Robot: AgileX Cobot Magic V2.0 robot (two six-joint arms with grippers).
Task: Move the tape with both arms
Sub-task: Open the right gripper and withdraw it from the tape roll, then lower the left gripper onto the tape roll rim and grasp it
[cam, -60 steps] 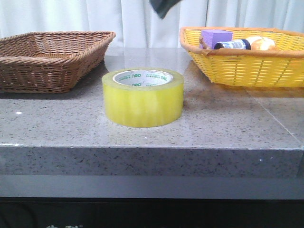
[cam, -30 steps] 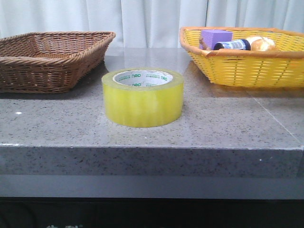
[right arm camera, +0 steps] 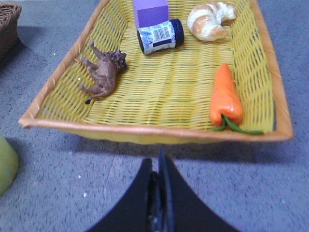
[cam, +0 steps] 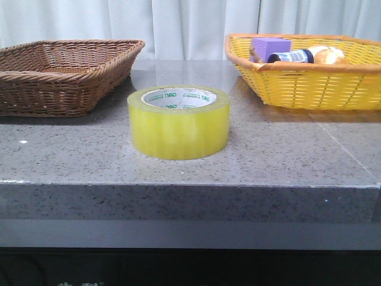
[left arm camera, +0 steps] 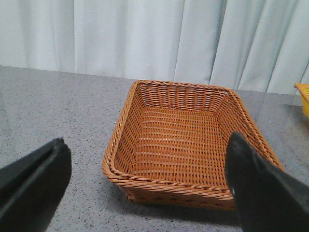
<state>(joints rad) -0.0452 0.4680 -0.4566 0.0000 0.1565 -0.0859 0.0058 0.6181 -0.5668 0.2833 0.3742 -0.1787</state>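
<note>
The grey stone table (cam: pixel 280 161) fills the middle of the front view, with the brown basket (cam: pixel 65 74) at upper left, the yellow basket (cam: pixel 309 83) at upper right, and the tape (cam: pixel 178 122) standing flat in the centre between them, near the front edge and untouched. Bare stone rings the roll, so I'd say a straight descent over it, clamping its wall squarely, should go best. The left gripper (left arm camera: pixel 145 188) is wide open and empty, held back from the brown basket and facing it, while the right gripper (right arm camera: pixel 158 203) is pressed closed on nothing just outside the yellow basket's near rim.
</note>
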